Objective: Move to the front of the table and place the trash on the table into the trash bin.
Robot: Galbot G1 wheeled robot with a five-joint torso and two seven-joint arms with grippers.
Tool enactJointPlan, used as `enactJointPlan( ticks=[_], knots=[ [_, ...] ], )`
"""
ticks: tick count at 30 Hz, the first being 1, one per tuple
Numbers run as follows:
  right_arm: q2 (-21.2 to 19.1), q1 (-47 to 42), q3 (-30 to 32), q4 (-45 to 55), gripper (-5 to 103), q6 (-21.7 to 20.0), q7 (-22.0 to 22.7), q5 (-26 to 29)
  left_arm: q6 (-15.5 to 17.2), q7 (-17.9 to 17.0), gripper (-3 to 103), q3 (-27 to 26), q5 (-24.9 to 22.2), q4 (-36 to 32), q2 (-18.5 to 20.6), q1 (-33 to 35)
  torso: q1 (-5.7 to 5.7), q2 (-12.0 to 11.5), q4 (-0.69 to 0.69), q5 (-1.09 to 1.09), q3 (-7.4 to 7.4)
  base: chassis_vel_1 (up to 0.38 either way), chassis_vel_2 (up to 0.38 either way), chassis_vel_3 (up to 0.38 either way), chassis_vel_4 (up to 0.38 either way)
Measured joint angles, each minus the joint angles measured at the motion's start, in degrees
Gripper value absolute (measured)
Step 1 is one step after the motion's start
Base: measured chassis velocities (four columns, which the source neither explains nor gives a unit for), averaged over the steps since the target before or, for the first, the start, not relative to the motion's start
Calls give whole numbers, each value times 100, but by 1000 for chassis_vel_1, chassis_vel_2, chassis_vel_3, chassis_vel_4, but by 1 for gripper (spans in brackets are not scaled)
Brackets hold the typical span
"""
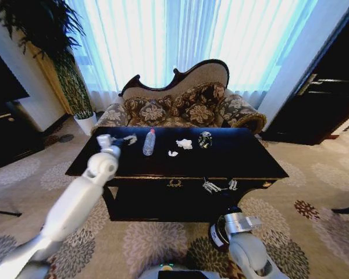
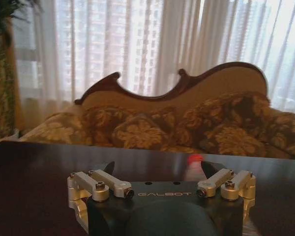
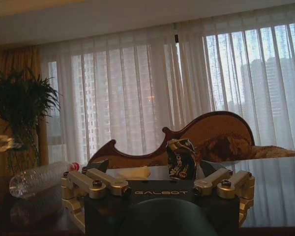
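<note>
Left claw [image 1: 125,139] hovers over glossy table [image 1: 238,160] before sofa [image 1: 180,104].

Head cam: we look fwd and down from above onto the table [image 1: 244,156], its whole top in frame, sofa [image 1: 183,104] and curtains [image 1: 180,35] behind, both our arms in the foreground.

Left wrist cam: we sit low, just over the table [image 2: 34,172], facing level across it toward the sofa [image 2: 187,118] and curtains [image 2: 137,44]; close to the surface.

Right wrist cam: also low and level, at the table's [image 3: 275,187] near edge, facing the same way. It shares w/ head cam the bottle [image 3: 39,178] and dark crumpled piece [image 3: 181,158]; all three share sofa + curtains.
</note>
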Motion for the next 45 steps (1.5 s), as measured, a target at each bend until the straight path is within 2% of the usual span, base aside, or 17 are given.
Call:
enactJointPlan(
  ticks=[5, 8, 14, 19, 30, 31, 33, 35, 39, 41, 44, 45],
  knots=[
    [-1, 60, -38, -76, 100, 13, -2, -28, 120, -56, 98, 183, 202, -115, -208, -10, 0, 0, 0, 1, -1, 0, 0, 0, 0],
    [0, 94, -44, -125, 100, 37, -5, -29, 164, -48, 98, 353, 476, -162, -302, 8, -1, 1, 1, 0, -1, 0, 0, 0, 0],
    [-107, 77, 60, -48, 100, -3, -5, 121, 258, -28, 98, 411, 592, -386, -409, 311, -1, 0, 1, 0, -1, 0, 0, 0, 0],
    [-333, 41, 242, 127, 100, -81, 30, 353, 201, 73, 98, 315, 750, -296, -495, 524, -1, 1, 1, -1, -1, 0, 0, 0, 0],
    [-338, 25, 281, 249, 100, -98, 27, 357, 98, 166, 98, 257, 759, -180, -607, 696, -1, 1, 0, -1, -1, 0, 0, 0, 0],
    [-335, 22, 281, 249, 100, -98, 27, 356, 98, 166, 96, 252, 756, -194, -603, 707, -1, 1, 1, 0, -1, 0, 0, 0, 0],
    [-332, 7, 288, 249, 100, -89, 27, 354, 98, 180, 86, 219, 749, -251, -565, 774, -1, 1, 0, -1, -1, 0, 0, 0, 0],
    [-338, 5, 294, 249, 100, -84, 27, 354, 96, 188, 86, 206, 749, -266, -550, 803, -1, 1, 0, -1, -1, 0, 0, 0, 0],
    [-362, 6, 315, 249, 100, -73, 28, 363, 48, 232, 64, 137, 758, -339, -500, 942, -1, 1, 0, -1, -1, 0, 0, 0, 0],
    [-366, 8, 316, 250, 100, -71, 28, 364, 19, 248, 64, 107, 761, -387, -484, 1000, -1, 1, 0, -1, -1, 0, 0, 0, 0],
    [-390, 12, 316, 297, 100, -47, 24, 470, -83, 334, 48, -15, 814, -628, -427, 1225, -1, 1, 0, -1, -1, 0, 0, 0, 0],
    [-390, 12, 316, 297, 100, -47, 24, 470, -83, 334, 48, -15, 814, -628, -427, 1225, -1, 1, 0, -1, -1, 0, 0, 0, 0]
  ],
)
